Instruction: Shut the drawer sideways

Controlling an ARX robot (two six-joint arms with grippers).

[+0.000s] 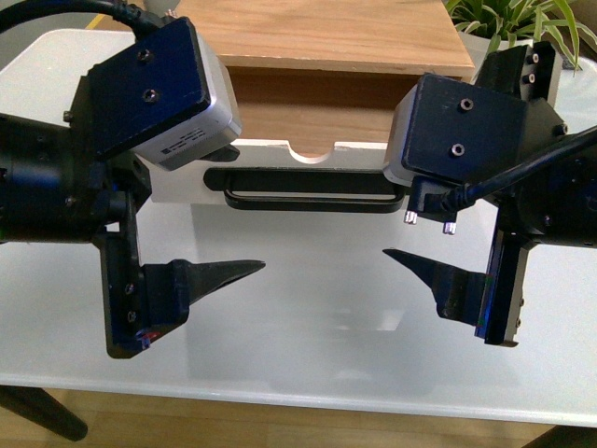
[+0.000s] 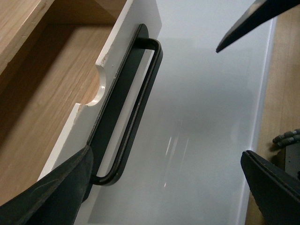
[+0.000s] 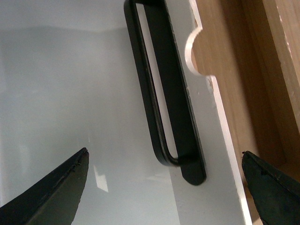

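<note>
While open, drawer (image 1: 308, 179) on table (image 1: 317, 322), near plant (image 1: 504, 19).

Got a white-fronted wooden drawer (image 3: 208, 140) sitting open, wide black bar handle (image 3: 171, 93) across its face. Dark pointed fingers (image 3: 56, 192) of the right gripper (image 3: 164, 152) splayed wide, either side of it.

A green plant (image 1: 508, 21) shows near the white table's (image 1: 308, 350) far right corner.

Black arms (image 1: 37, 187) are shown. Grey-sided camera blocks (image 1: 154, 89) are fastened by paired screws (image 1: 149, 94), fed by black cables (image 1: 527, 166), and tapered, pointed black fingers (image 1: 219, 273) are fitted.
</note>
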